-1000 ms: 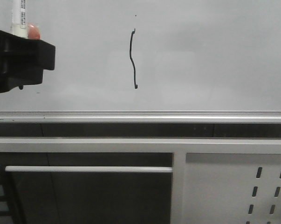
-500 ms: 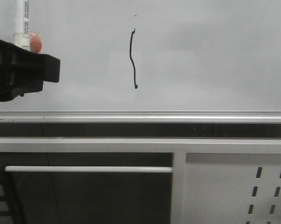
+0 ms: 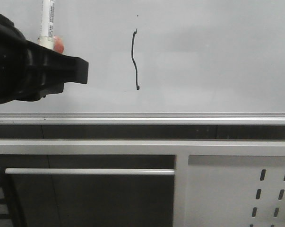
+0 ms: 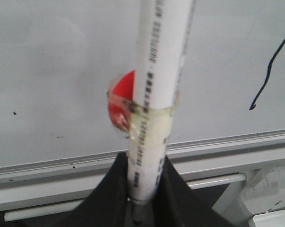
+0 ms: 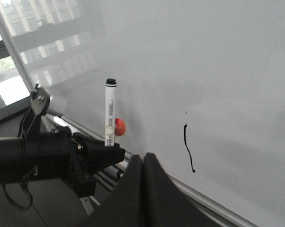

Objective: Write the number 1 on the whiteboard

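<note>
The number 1 [image 3: 134,59] is a thin, wavy black stroke on the pale whiteboard [image 3: 213,56]. It also shows in the left wrist view as number 1 [image 4: 270,71] and in the right wrist view as number 1 [image 5: 189,147]. My left gripper [image 3: 62,66] is shut on a white marker [image 3: 47,23] that stands upright, left of the stroke and apart from it. A red blob [image 4: 121,101] is taped to the marker [image 4: 156,94] just above the left gripper [image 4: 144,189]. My right gripper [image 5: 143,163] is shut with nothing in it, below the stroke.
A silver rail [image 3: 142,117] runs along the board's lower edge. Below it are a white frame with a horizontal bar [image 3: 90,171] and a perforated white panel [image 3: 241,194] at the lower right. A few dark specks [image 4: 13,113] dot the board.
My left gripper has moved right with the marker, toward the stroke, and looks larger in the front view. The stroke is unchanged.
</note>
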